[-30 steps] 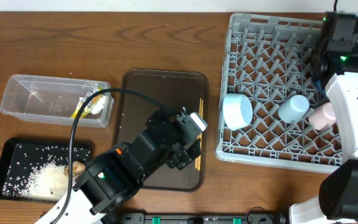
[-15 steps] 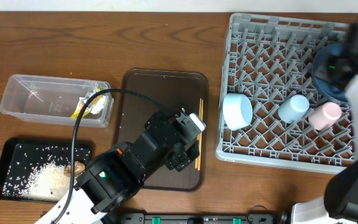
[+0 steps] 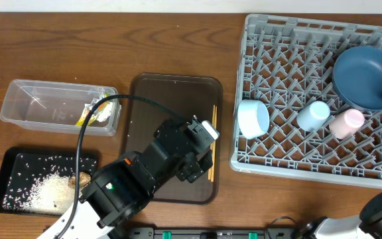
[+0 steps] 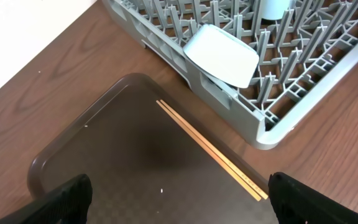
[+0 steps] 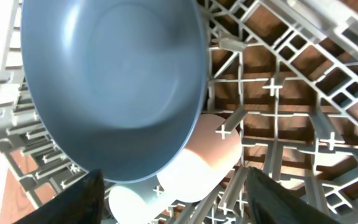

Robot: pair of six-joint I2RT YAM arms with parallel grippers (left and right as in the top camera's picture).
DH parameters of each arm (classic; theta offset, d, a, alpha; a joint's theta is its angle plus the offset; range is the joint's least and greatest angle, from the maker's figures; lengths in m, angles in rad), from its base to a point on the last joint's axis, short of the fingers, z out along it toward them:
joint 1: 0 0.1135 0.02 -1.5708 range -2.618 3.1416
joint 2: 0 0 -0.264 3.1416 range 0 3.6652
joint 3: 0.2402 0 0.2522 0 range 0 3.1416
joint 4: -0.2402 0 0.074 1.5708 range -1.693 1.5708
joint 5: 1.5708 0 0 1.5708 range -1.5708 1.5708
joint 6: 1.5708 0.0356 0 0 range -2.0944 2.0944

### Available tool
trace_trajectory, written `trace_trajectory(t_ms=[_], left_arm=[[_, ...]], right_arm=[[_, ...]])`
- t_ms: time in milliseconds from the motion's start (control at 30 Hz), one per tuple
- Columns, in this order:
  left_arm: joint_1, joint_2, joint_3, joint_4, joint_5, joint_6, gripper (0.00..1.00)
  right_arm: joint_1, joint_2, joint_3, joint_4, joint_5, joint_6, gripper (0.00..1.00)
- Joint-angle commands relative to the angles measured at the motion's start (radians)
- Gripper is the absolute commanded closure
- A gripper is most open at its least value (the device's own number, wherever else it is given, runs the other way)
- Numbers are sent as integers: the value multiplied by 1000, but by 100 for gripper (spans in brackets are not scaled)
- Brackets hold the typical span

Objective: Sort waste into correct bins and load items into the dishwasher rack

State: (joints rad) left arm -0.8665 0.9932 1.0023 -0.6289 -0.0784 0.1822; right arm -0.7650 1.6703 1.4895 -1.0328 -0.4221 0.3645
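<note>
Left gripper (image 4: 179, 186): the jaws are spread wide and nothing is held; it is hung over the dark-brown serving tray (image 4: 92, 143).
Right gripper (image 5: 176, 186): the jaws are parted wide and nothing is gripped; it is poised above the rack's right side, near the plate and cups.
Chopsticks (image 3: 212, 143): laid together along the serving tray's right edge, on the side closest to the rack; they are not touched by either gripper.
Dishwasher rack (image 3: 297, 169): placed on the right half of the table, just beside the serving tray.
Blue plate (image 3: 367, 76): set among the pegs in the rack's far right part, its hollow face turned up towards the overhead camera.
Pink cup (image 3: 345, 123): laid on its side just below the plate.
Blue cup (image 3: 312, 114): seated between the pegs, just left of the pink cup.
Light-blue bowl (image 3: 253, 118): tilted on its edge at the rack's left side, close to the chopsticks.
Clear tub (image 3: 32, 106): found at the left of the table; a green-yellow snack wrapper (image 3: 88, 114) is held in its right end.
Black tray (image 3: 12, 162): placed nearer than the tub; rice grains (image 3: 42, 189) are scattered inside it, and a brown food lump (image 3: 83, 178) is seen at their right.
</note>
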Motion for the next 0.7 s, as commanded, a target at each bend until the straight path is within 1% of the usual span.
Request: trace_trajectory(t_ms=[0,67,333,433,500,600,667], left_arm=[[2,6,17,-3,-5,-12,9],[2,6,17,-3,-5,-12,9],[2,6,17,-3,-5,-12,9],[2,6,17,-3,-5,-12,9],[2,6,17,-3,-5,-12,9],[2,6,17,-3,-5,-12,9],[2,6,17,-3,-5,-12,9]], right_arm=[[-4,-11,-13,-3,-1,28,34],[-4,4,-13,1,38,56,33],[-4,61,-13,48,66,85,39],[0,101,-13,52,66,95,40],[0,130,-13,77,40,95,41],[0,169,-13,119,-21,91,45],[1,185,-13,129,-21,91,47]])
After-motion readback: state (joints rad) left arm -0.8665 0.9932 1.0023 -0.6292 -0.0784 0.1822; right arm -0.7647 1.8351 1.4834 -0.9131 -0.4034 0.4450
